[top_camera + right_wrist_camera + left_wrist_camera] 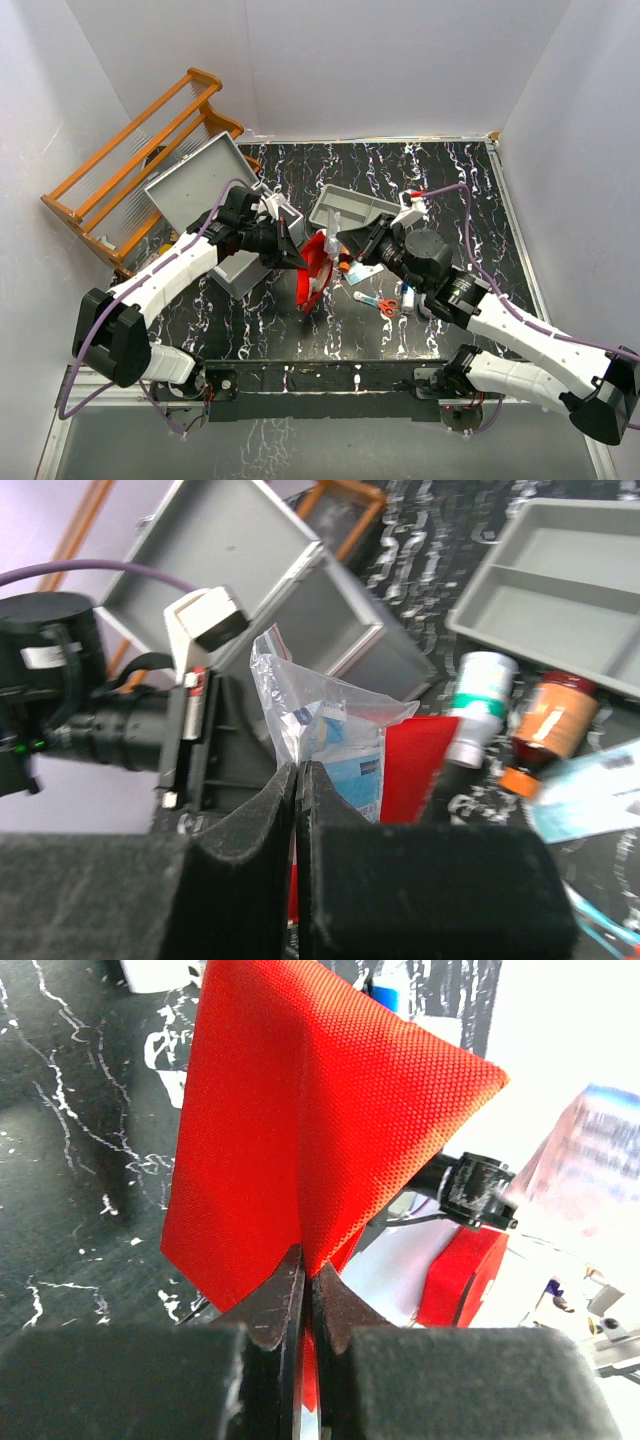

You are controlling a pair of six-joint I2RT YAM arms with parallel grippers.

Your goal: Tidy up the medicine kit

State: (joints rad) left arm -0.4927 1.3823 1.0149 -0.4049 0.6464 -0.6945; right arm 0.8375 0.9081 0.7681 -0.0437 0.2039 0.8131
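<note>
Left pincer [305,1270] clamps the red pouch [300,1130] upright, bracing it while right pincer [298,775], shut, pinches the clear bag [310,695].

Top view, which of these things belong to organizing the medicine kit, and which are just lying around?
Likely in the job: medicine kit, red pouch in the left gripper, clear bag in the right gripper, grey tray, white bottle, orange bottle, scissors.
Lying about: wooden rack.
</note>
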